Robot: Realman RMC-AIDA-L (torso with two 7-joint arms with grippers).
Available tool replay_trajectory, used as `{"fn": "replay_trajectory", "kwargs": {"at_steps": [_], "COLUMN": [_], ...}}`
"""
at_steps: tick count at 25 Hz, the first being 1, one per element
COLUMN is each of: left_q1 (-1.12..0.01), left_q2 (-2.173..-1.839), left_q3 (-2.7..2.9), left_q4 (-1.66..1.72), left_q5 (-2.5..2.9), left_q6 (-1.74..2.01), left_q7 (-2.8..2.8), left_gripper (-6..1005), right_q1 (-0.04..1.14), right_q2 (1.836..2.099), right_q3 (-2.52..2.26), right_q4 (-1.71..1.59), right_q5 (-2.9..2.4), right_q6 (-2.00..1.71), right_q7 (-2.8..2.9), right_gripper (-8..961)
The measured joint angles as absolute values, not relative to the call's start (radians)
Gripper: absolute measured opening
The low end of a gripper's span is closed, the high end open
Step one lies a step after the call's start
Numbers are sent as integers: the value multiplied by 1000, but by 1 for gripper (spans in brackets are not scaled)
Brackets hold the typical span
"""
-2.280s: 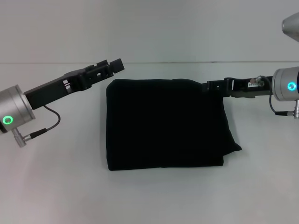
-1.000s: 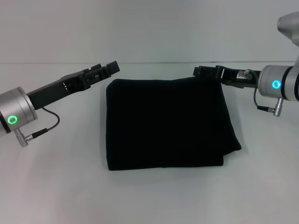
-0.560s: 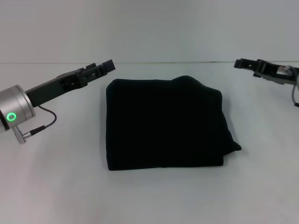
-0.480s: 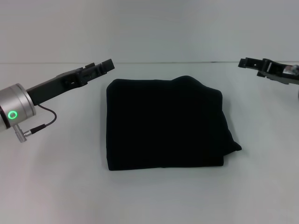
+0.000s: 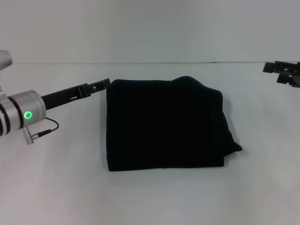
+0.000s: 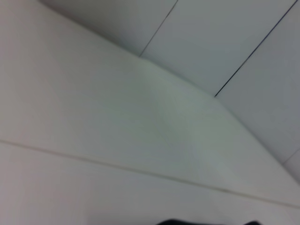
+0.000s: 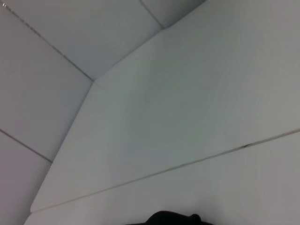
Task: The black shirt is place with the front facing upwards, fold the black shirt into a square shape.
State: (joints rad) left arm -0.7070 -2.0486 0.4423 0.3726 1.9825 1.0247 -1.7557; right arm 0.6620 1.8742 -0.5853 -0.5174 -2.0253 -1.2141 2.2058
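Head view: I see the shirt [image 5: 165,124] folded roughly square at table [image 5: 56,187] centre. My right gripper [image 5: 280,71] has released it and withdrawn; left gripper [image 5: 101,85] hovers beside it. I cannot tell finger positions. Folding looks unfinished.

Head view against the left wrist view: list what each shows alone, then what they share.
Only the head view shows the black shirt folded into a rough square, plain side up, the left claw by its far left corner, and the right claw far off at the right edge. Of the two, only the left wrist view shows dark seam lines crossing the wall panels. Both share the white table meeting the pale wall.
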Motion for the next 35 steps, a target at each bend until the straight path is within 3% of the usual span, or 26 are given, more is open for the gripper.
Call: {"fn": "replay_trajectory", "kwargs": {"at_steps": [12,35], "left_q1": [-760,-815], "left_q2": [-2087,-2115], "left_q3": [607,707], "left_q4": [357,334], "left_q5": [1985,1990], "left_q6": [824,768], "left_q7": [-1801,-1802], "left_gripper": [908,905], "right_q1": [654,672], "right_q2": [1873,1879], "right_q3": [-556,-562], "right_q4": [-527,-529], "right_q5": [-2025,-2025], "right_q6": [-1228,-1223], "right_q7": [2212,2221], "right_gripper": [850,850]}}
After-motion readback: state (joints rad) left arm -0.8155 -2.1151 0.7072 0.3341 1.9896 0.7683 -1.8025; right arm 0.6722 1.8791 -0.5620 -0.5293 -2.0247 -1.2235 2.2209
